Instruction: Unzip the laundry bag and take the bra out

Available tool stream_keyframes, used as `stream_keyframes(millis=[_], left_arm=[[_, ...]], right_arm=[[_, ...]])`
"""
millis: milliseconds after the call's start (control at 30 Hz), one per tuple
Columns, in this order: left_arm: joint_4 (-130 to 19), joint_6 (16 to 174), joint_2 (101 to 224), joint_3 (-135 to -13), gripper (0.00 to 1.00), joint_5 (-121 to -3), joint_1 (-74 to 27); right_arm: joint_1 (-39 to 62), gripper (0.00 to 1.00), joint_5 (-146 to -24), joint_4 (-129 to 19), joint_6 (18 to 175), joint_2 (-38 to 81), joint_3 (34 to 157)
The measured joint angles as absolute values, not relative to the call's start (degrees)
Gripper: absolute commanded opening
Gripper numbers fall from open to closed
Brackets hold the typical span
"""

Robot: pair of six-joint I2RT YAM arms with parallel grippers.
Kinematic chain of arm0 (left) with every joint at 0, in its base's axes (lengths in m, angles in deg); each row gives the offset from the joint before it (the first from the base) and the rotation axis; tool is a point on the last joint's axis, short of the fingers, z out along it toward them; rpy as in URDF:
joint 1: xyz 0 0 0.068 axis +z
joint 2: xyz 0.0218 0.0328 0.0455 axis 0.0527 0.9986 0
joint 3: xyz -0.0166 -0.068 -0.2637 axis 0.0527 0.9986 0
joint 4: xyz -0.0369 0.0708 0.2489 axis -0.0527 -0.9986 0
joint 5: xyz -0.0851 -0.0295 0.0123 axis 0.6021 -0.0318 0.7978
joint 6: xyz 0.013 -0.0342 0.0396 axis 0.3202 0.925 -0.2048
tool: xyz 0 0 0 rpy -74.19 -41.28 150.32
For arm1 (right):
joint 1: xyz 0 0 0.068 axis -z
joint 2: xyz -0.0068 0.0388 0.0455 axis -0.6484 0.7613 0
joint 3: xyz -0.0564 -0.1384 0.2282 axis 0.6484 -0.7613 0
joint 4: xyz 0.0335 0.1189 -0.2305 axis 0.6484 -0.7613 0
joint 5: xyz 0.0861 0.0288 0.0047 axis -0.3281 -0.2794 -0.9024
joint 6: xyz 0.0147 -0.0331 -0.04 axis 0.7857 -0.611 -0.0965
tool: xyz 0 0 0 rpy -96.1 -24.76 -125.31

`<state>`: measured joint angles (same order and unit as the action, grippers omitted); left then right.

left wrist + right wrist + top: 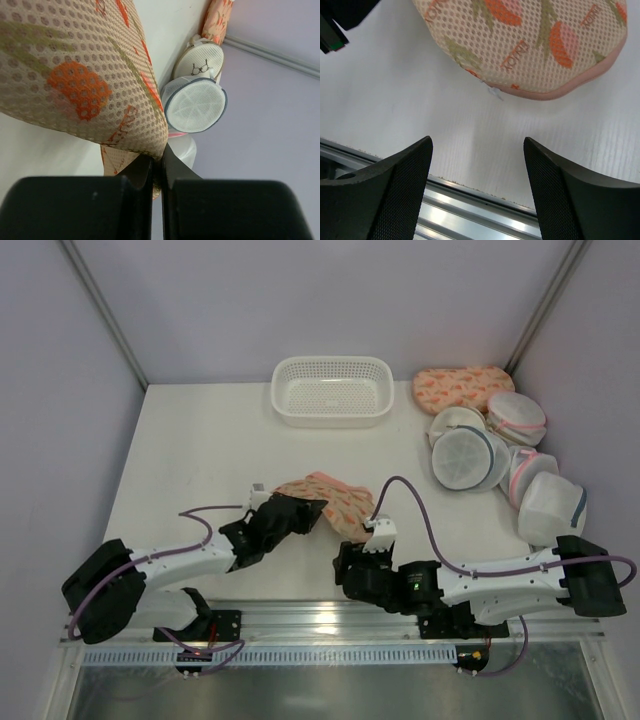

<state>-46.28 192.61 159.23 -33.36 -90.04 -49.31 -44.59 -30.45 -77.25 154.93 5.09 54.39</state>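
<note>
Mesh-faced padded fabric, cream-peach with an orange-red print, makes up the laundry bag (335, 502), which is held at least partly off the white table (200, 440) at the centre of the top view, between the two arms. The left gripper (157, 162) has its fingers pressed together on the middle of the bag's near edge; in the left wrist view the printed mesh runs straight down into the closed tips. The right gripper (477, 145) hovers just below the bag's lower right edge with its fingers spread wide and nothing between them. The pink edging (555, 92) curves along the top of the right wrist view, and a small pale tab (494, 93) pokes out from it at upper centre; it may be the zipper pull, though it is too small to be sure. The bra is not visible in any view and is presumably zipped inside. The bag looks light, soft and floppy, so it will likely bunch and slide rather than resist a pull; one end needs anchoring while the other gripper takes the little tab, a fiddly target that could slip from the pads. A white basket (332, 390) sits at upper centre, with round mesh bags (470, 455) and a second printed bag (462, 387) at upper right, well apart.
</note>
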Motion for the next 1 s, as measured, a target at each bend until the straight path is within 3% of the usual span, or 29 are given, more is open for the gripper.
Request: stream_keyframes(millis=[367,533,700,733,833,1000], left_arm=[[-43.4,193.9,160.1,-32.3,0.00,-87.1,-49.3],[-42.1,194.5,160.1,-31.2,0.00,-86.5,-49.3],[-40.0,195.2,160.3,-30.8,0.00,-85.4,-49.2],[-39.7,195.3,160.3,-30.7,0.00,-85.2,-49.2],[-38.9,195.4,160.4,-30.3,0.00,-84.8,-49.2],[-37.8,195.3,160.3,-29.4,0.00,-84.5,-49.2]], right_arm=[[-43.6,0.68,-22.7,-68.5,153.5,6.2,53.9],[-41.8,0.50,-21.0,-68.0,153.8,6.9,52.8],[-41.2,0.38,-20.4,-68.0,154.4,7.1,51.3],[-41.2,0.28,-20.2,-68.2,154.5,7.1,51.2],[-41.2,0.17,-19.7,-69.3,155.4,7.1,51.1],[-41.2,0.04,-18.5,-72.7,157.8,6.3,51.1]])
